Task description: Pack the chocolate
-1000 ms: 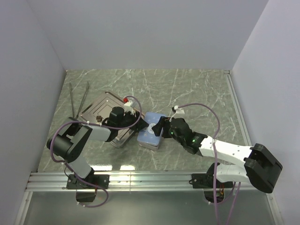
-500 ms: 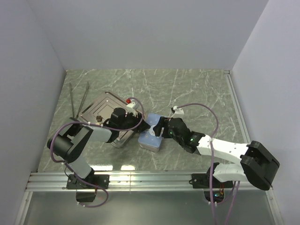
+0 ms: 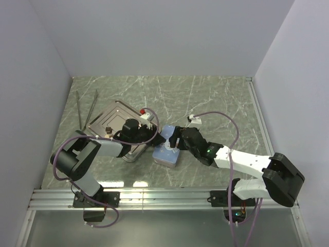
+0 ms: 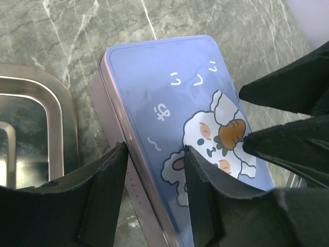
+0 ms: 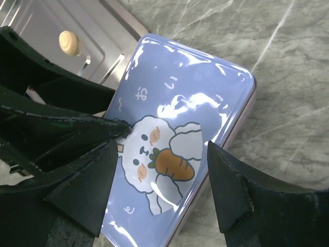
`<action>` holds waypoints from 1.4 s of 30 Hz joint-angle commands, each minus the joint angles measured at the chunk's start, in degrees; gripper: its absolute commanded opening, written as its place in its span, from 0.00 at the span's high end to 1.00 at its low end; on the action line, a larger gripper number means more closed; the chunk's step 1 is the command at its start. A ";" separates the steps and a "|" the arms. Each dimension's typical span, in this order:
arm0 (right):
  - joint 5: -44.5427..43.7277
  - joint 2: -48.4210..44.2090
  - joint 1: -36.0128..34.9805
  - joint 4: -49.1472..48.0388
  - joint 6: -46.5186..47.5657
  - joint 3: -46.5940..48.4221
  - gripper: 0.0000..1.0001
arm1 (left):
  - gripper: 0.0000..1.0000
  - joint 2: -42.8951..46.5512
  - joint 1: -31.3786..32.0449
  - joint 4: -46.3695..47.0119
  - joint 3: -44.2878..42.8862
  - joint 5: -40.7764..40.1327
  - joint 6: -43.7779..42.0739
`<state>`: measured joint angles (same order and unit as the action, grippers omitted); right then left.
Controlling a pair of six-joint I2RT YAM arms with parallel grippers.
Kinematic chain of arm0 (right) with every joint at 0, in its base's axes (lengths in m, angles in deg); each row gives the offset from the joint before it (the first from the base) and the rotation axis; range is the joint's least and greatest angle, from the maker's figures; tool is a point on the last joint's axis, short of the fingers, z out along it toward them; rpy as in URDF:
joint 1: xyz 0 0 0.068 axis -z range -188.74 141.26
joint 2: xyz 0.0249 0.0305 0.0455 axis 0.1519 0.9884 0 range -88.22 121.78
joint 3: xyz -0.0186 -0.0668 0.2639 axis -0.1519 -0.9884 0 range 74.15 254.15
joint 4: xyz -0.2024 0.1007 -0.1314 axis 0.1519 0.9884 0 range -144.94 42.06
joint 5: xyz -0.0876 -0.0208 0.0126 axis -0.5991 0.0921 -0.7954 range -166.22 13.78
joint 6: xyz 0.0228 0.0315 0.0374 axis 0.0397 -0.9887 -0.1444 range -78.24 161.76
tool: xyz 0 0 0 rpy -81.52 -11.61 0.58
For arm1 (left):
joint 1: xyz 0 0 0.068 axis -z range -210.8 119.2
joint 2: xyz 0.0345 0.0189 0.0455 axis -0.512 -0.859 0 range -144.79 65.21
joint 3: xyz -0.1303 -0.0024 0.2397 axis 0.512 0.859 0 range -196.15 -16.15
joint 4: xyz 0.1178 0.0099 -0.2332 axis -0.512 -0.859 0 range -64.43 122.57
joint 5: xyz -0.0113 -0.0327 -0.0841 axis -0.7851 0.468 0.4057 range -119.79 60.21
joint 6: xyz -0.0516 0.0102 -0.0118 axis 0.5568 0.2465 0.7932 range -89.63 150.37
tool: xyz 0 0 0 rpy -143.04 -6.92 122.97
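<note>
1 round cream-coloured chocolate lump (image 5: 70, 42) shows in my right wrist view, lying loose on the ridged steel tray (image 5: 97, 20); from overhead I make out 1 dark lump (image 3: 108, 128) on the same tray; neither is in a gripper. Just beside the tray's corner sits the rectangular silver tin with the blue rabbit-print lid (image 4: 169, 113), lid on. My left gripper (image 4: 154, 152) is about half spread, 1 finger outside the tin's long wall and the other over the lid; I cannot tell whether it pinches the rim. My right gripper (image 5: 161, 145) stands wide, its 2 fingers flanking the rabbit picture above the lid, holding nothing that I can see. Both grippers meet over the tin on the green marbled tabletop (image 3: 205, 98); thin metal tongs (image 3: 85, 110) lie at the far left.
</note>
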<state>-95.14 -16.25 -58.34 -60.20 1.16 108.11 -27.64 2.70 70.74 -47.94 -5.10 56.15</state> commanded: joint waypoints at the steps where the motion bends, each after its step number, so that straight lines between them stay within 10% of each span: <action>1: -4.02 1.33 0.12 1.65 -0.09 2.78 0.23 | 0.47 1.89 1.04 0.41 -1.08 1.24 -1.61; 42: -4.46 9.07 -0.76 5.96 -0.88 7.79 0.19 | 0.47 5.58 5.53 -10.49 1.12 -16.60 0.59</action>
<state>-101.43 -8.65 -58.45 -54.56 1.33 114.07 -22.99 7.84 62.72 -47.99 -19.22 56.78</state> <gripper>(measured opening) 0.815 0.534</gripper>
